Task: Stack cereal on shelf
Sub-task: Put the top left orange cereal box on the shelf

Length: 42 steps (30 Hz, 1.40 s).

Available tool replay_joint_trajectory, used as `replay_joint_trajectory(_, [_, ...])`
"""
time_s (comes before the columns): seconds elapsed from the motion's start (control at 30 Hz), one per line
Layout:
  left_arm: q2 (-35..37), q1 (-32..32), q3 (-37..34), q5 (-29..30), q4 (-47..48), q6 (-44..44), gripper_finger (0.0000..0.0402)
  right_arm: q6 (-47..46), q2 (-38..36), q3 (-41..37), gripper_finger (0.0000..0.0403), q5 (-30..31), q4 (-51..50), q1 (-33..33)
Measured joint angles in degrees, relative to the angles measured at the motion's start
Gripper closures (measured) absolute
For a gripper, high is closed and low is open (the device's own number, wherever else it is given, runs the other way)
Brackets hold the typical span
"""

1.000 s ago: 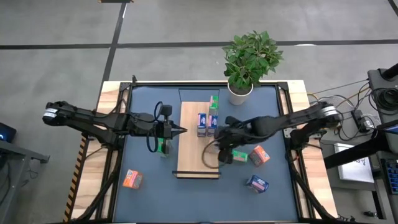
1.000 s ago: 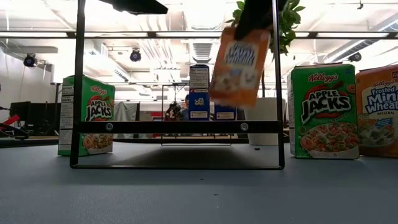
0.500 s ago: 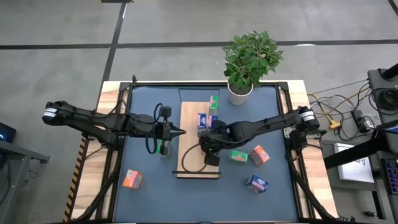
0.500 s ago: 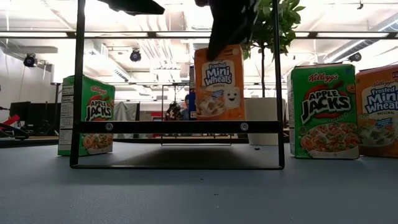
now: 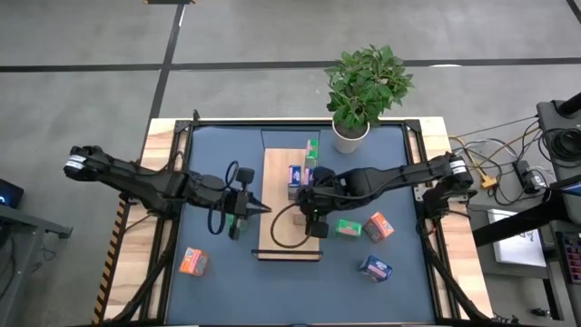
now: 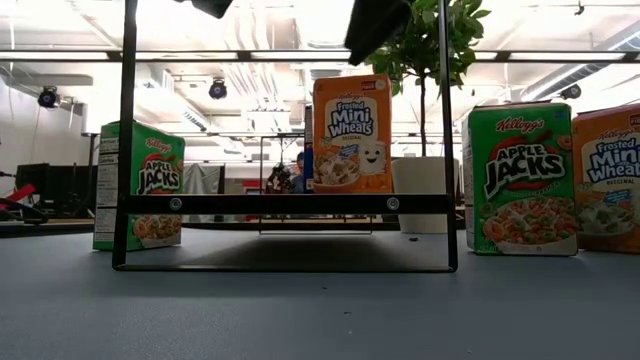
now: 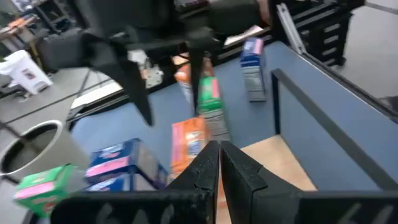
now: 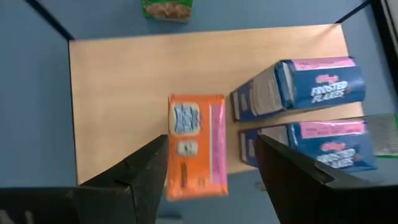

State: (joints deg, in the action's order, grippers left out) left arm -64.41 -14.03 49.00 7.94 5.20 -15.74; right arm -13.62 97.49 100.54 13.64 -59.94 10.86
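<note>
**A:** Start with the shelf point(image 5: 277, 227) — where does it lie?

**B:** Raised level on a black frame above the middle of the blue table point(image 5: 209, 154), long axis running from the plant-side edge to the near edge. It looks like a rigid board; I'd judge it stays put under such light loads.

**A:** And the cereal?

**B:** An orange box point(image 6: 351, 132) stands upright on the shelf beside its right long edge, tall axis vertical, printed face toward the near edge. In the right wrist view its top end point(image 8: 196, 144) shows from above. Two blue boxes point(image 8: 311, 115) stand just beyond it toward the plant-side end, with a green one point(image 5: 312, 148) further on.

**A:** How would they handle?

**B:** Light, thin card, I'd say — easily dented and quick to tip. Best taken across the two broad faces near the top, gently.

**A:** The grippers?

**B:** The right gripper point(image 8: 211, 180) hangs directly above the orange box with its fingers spread wide, clear of it and holding nothing. The left gripper point(image 7: 219, 163) is pinched closed and empty, at the shelf's left long edge.

**A:** What's left?

**B:** Off the shelf, boxes stand on the table on both sides — green point(image 5: 349, 228), orange point(image 5: 379, 226) and blue point(image 5: 375, 267) on the right, an orange one point(image 5: 192, 262) near the near-left corner.
</note>
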Motion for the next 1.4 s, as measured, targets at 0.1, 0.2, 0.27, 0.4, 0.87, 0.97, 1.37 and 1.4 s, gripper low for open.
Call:
replay_joint_trajectory(0.1, [-2.7,-1.5,0.0,0.0,-2.3,0.2,0.0402,1.2,-1.8,-1.8,0.0200,0.8,-1.2,0.4])
replay_joint_trajectory(0.2, [-5.8,-2.0,-0.1,0.3,-4.7,0.1,0.0402,1.8,-4.0,-5.2,0.0228,3.9,-1.1,1.6])
replay_joint_trajectory(0.27, [-7.7,-1.9,-0.1,0.5,-6.3,-0.1,0.0402,1.5,-5.9,-8.1,0.0249,6.6,-0.4,2.3])
replay_joint_trajectory(0.4, [-11.9,-1.7,0.1,2.3,-10.2,-0.8,0.0402,1.0,-9.8,-15.7,0.0291,9.5,4.0,2.9])
replay_joint_trajectory(0.87, [-21.8,-0.3,2.1,9.7,-13.5,-2.0,0.0402,9.7,-21.2,-41.6,0.0391,8.8,37.8,0.8])
replay_joint_trajectory(0.97, [-22.4,-0.3,2.6,11.6,-13.3,-2.0,0.0402,10.6,-22.0,-45.2,0.0393,8.4,43.0,0.5])
replay_joint_trajectory(1.37, [-22.1,0.0,2.5,12.7,-12.3,-2.4,0.0402,9.3,-22.1,-46.5,0.0394,-0.6,48.4,1.7])
replay_joint_trajectory(1.4, [-22.1,0.0,2.5,12.7,-12.3,-2.4,0.0402,8.9,-22.1,-46.3,0.0394,-0.6,48.4,2.0])
